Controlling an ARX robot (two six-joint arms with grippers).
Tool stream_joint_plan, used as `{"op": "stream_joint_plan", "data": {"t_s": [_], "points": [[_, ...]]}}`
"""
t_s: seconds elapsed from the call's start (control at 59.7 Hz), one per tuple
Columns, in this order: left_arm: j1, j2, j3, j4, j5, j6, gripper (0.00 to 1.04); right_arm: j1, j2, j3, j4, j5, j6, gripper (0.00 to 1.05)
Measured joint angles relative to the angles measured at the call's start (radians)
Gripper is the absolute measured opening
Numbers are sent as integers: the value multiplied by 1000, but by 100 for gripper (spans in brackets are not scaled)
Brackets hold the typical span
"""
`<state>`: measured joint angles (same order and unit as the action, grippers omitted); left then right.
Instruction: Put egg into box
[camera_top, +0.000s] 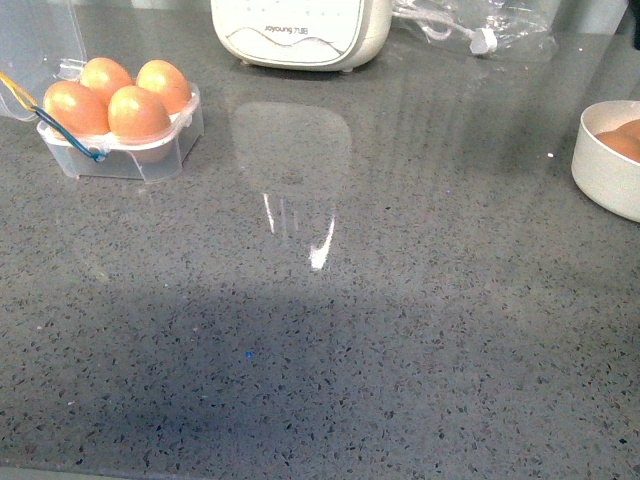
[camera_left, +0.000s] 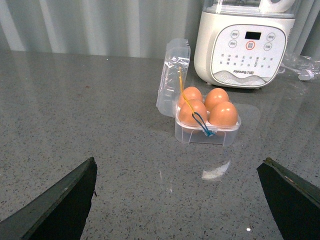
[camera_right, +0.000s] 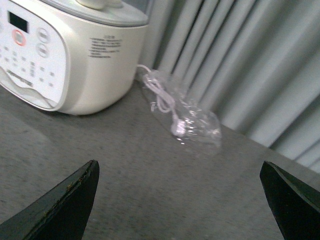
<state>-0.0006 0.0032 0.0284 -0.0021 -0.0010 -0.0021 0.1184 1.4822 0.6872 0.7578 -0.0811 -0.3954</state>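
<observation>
While four eggs (camera_top: 138, 112) fill the box (camera_top: 130, 162), the left hand (camera_left: 178, 167) gapes

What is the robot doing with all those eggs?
Right now it holds nothing. The left gripper and right gripper both hang above the grey counter with their jaws wide open and empty. The clear box sits on the counter with its lid flipped open, and all four cups have brown eggs in them. A white bowl at the far right has more eggs inside.
</observation>
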Motion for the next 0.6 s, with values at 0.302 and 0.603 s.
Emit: {"op": "stream_joint_plan", "data": {"t_s": [0.302,0.603], "points": [[0,0,0,0,0,0,98,-214,-146,-24,-93,-18,70,94],[0,0,0,0,0,0,98,-190,-320,-284,-9,10,364,42]]}}
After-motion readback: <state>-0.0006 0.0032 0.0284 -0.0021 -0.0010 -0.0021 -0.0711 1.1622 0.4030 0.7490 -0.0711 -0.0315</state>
